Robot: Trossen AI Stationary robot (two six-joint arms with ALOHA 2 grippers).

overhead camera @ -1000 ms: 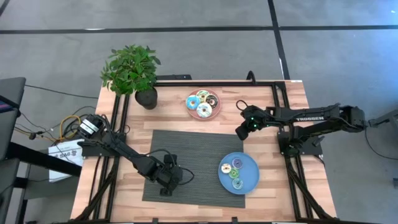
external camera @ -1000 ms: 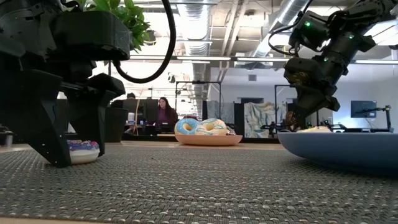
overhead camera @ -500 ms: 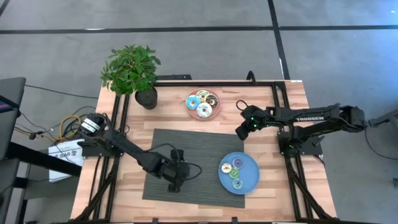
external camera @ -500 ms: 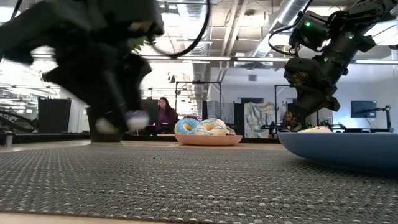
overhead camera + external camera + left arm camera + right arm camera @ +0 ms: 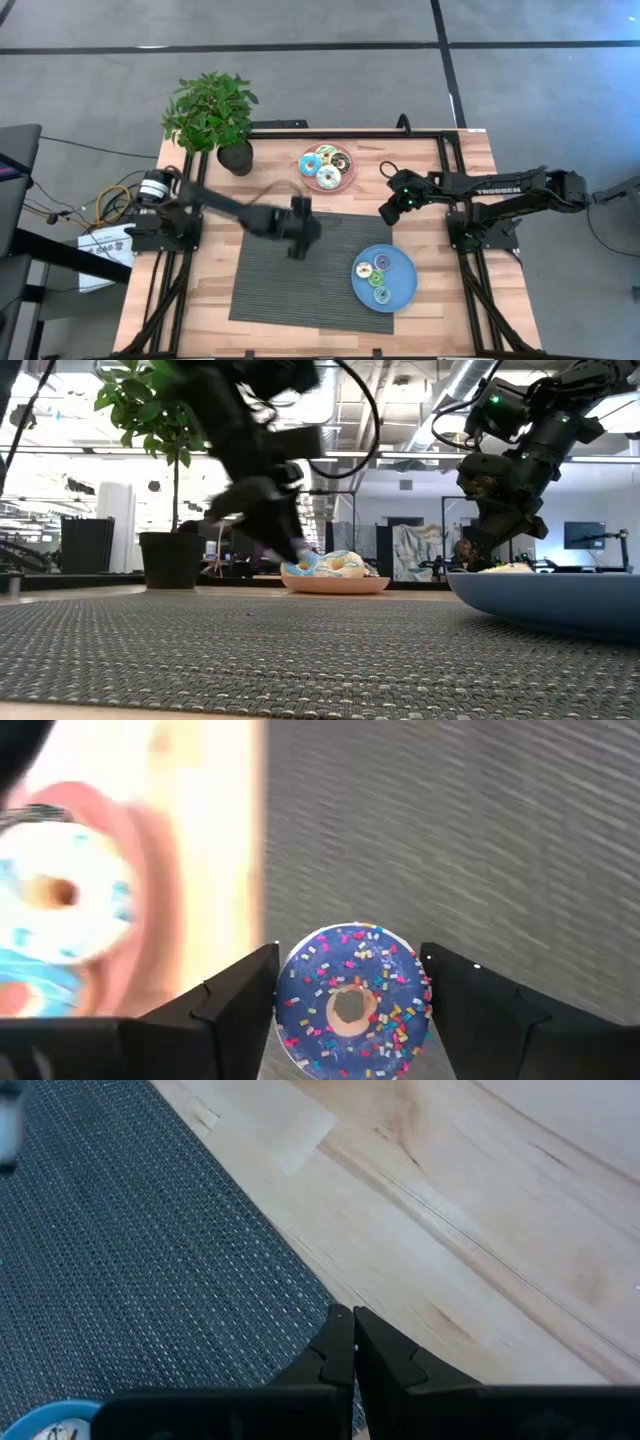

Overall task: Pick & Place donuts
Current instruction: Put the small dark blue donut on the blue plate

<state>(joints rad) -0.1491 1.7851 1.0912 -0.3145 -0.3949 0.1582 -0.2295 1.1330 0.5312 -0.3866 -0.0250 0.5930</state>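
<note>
A purple donut with sprinkles (image 5: 350,1010) sits between the fingers of my left gripper (image 5: 350,965), which hangs over the far part of the grey mat (image 5: 260,285); the high view shows this gripper (image 5: 304,234) just near of the pink plate (image 5: 344,183). That plate carries several donuts (image 5: 327,176), white, cyan and brown. More small donuts (image 5: 378,272) lie on the blue plate (image 5: 404,290). My right gripper (image 5: 388,212) waits shut above the wood beside the mat's far right corner. My left gripper pinches the purple donut by its outer rim (image 5: 290,1005), one finger (image 5: 235,1015) on each of two opposite sides. The fingers slant down from the table's left. The donut is lifted clear of the mat, its iced face turned toward the wrist camera.
A potted plant (image 5: 212,118) stands at the table's far left corner. Black frame rails (image 5: 190,190) run along the left, right and far sides of the wooden top. A cable bundle (image 5: 110,205) lies off the left edge.
My left gripper has lifted the purple donut off the mat's near left part and swung it up and toward the far right, close to the pink plate. Its wrist has rolled on the way. The donut has stayed between the fingers.
</note>
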